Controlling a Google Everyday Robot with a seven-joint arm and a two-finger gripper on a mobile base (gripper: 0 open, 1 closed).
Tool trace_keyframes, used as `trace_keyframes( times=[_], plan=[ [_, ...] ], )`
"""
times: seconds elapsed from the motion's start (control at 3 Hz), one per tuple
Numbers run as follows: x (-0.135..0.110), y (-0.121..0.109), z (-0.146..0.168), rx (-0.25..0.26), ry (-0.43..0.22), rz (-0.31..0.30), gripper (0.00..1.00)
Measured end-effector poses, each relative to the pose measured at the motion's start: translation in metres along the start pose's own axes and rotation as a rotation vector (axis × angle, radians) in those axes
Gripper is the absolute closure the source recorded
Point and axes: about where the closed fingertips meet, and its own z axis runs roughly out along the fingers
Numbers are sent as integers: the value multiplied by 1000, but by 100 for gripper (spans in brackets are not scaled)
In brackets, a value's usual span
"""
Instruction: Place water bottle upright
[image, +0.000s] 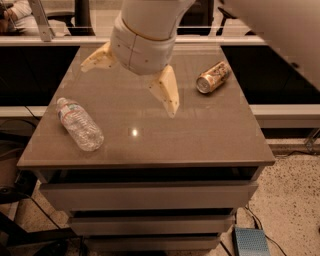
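Note:
The water bottle (79, 125) is clear ribbed plastic with a white cap and a white label. It lies on its side at the front left of the grey-brown tabletop (200, 135), cap toward the far left. My gripper (128, 90) hangs above the middle of the table, to the right of and behind the bottle. It is open and empty, its two tan fingers (167, 92) spread wide apart. It does not touch the bottle.
A gold-tan drink can (213, 77) lies on its side at the back right of the table. The table is a drawer cabinet with its front edge near me. A counter with a rail runs behind it. A blue box (248, 242) sits on the floor at the lower right.

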Motion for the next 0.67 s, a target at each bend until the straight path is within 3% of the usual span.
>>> trace_keyframes(
  times=[0.33, 0.67],
  plan=[
    [13, -25, 36, -45, -55, -216, 0],
    [17, -49, 73, -52, -128, -397, 0]
  ],
)
